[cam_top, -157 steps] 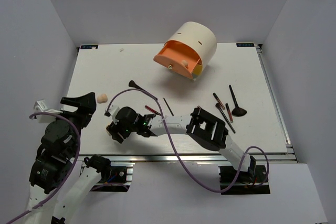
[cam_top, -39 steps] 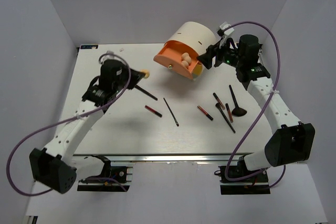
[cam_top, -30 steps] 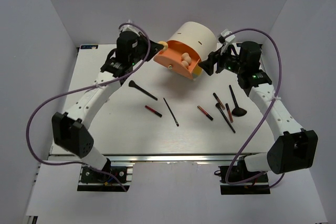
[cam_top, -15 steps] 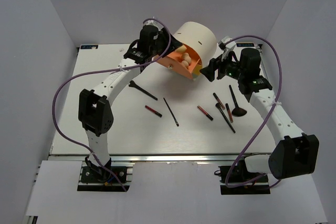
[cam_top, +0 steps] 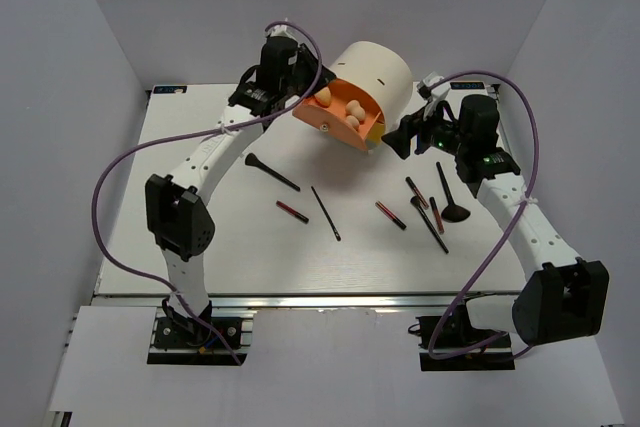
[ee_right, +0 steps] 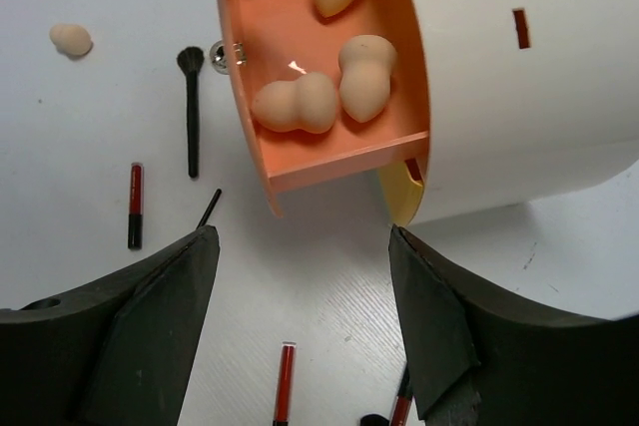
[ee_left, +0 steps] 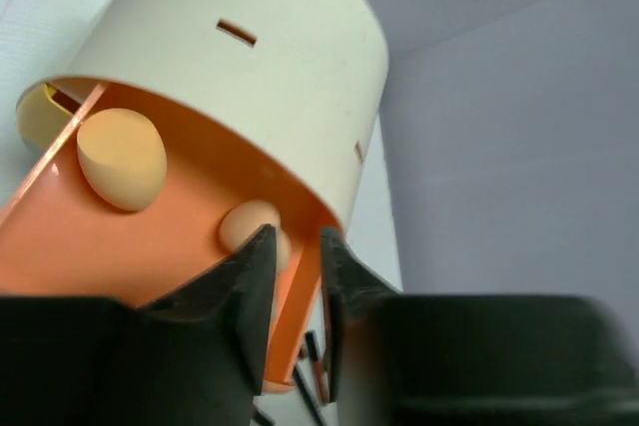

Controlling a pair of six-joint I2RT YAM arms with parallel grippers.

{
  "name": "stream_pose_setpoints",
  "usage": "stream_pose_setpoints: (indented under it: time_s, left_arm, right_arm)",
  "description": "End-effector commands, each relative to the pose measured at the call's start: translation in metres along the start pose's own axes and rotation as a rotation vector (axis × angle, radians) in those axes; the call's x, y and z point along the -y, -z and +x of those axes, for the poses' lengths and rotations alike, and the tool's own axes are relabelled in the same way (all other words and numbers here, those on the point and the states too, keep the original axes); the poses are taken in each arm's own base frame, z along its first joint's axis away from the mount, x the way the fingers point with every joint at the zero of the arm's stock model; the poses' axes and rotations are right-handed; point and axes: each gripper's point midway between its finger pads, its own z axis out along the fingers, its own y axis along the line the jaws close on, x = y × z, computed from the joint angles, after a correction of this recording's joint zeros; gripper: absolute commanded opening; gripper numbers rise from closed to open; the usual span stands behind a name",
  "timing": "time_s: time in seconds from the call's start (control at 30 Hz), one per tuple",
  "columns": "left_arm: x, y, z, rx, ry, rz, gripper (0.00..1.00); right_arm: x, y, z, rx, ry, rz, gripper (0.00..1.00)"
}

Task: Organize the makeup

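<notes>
The cream case (cam_top: 378, 75) lies at the back with its orange drawer (cam_top: 322, 125) pulled out. Three beige sponges (ee_right: 295, 105) lie in the drawer (ee_right: 290, 37); a fourth sponge (ee_right: 72, 39) lies on the table beyond. My left gripper (ee_left: 297, 236) hovers at the drawer's left rim, its jaws a narrow gap apart with nothing between them. My right gripper (ee_right: 303, 236) hangs wide open and empty over the table in front of the case. A brush (cam_top: 272, 173), red sticks (cam_top: 292, 211) and a slim black stick (cam_top: 325, 213) lie mid-table.
More brushes (cam_top: 448, 192) and red-and-black sticks (cam_top: 417, 192) lie clustered under the right arm. A yellow drawer front (ee_right: 404, 197) shows below the orange one. Grey walls enclose the table on three sides, and a metal rail (cam_top: 330, 299) runs along its near edge.
My left gripper carried a sponge up to the drawer, opened and left it inside, then narrowed its jaws again. The right gripper rose and moved far to the right, staying open.
</notes>
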Motion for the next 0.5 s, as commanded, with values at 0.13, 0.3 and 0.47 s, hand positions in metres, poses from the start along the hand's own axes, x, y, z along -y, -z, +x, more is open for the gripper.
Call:
stream_pose_setpoints:
  time_s: [0.13, 0.3, 0.47]
  left_arm:
    - [-0.065, 0.097, -0.080, 0.186, 0.077, -0.133, 0.07]
    - [-0.194, 0.155, -0.056, 0.149, 0.338, -0.318, 0.71]
    - [-0.297, 0.203, -0.018, 0.095, 0.343, -0.651, 0.85]
  right_arm:
    - [-0.033, 0.015, -0.007, 0.079, 0.173, -0.163, 0.73]
    - [-0.058, 0.023, 0.006, 0.083, 0.216, -0.292, 0.72]
    - [-0.063, 0.022, 0.026, 0.052, 0.183, -0.306, 0.74]
